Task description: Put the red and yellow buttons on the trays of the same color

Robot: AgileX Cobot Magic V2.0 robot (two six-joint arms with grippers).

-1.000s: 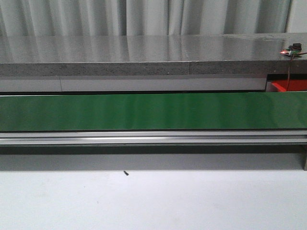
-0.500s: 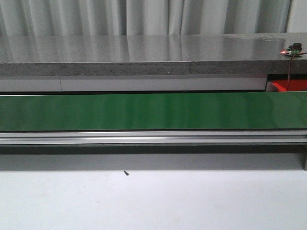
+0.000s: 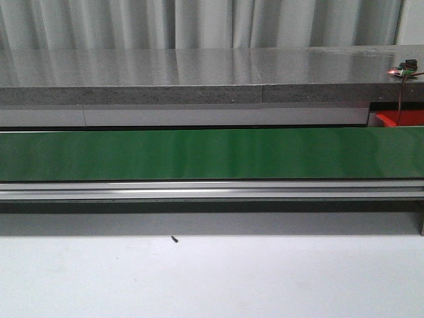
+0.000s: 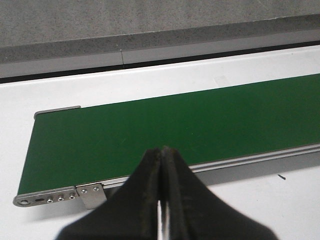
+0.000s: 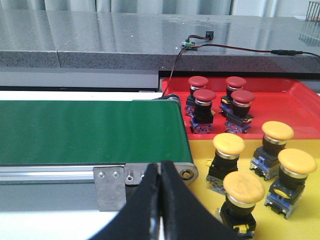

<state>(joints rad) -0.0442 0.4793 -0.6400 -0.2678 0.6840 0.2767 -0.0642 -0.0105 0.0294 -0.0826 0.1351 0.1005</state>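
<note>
Only the right wrist view shows the buttons. Four red buttons (image 5: 220,102) stand upright in a cluster on the red tray (image 5: 280,87), just past the end of the green belt (image 5: 90,131). Four yellow buttons (image 5: 260,165) stand upright on a yellow tray (image 5: 205,202) that lies nearer the camera, edge to edge with the red one, so the helper colours match. In that same view the right gripper (image 5: 160,197) hangs over the belt's metal end bracket (image 5: 112,185), its two black fingers pressed together with nothing between them.

The front view shows none of the buttons and neither arm; of the red tray it catches just a corner (image 3: 399,118) at the far right, behind the belt (image 3: 212,154) and below a small circuit board (image 3: 404,69) with a lit red dot and thin wires hanging down.

The left wrist view shows the belt's other end (image 4: 165,130), with its rounded metal end plate and screws. The left gripper (image 4: 162,200) sits above the belt's near rail, jaws closed and empty.

The belt runs across a white table (image 3: 212,278), which carries one small dark speck (image 3: 173,238). Behind it is a long grey speckled stone counter (image 3: 199,73), and pale pleated curtains (image 3: 199,23) hang at the back.
</note>
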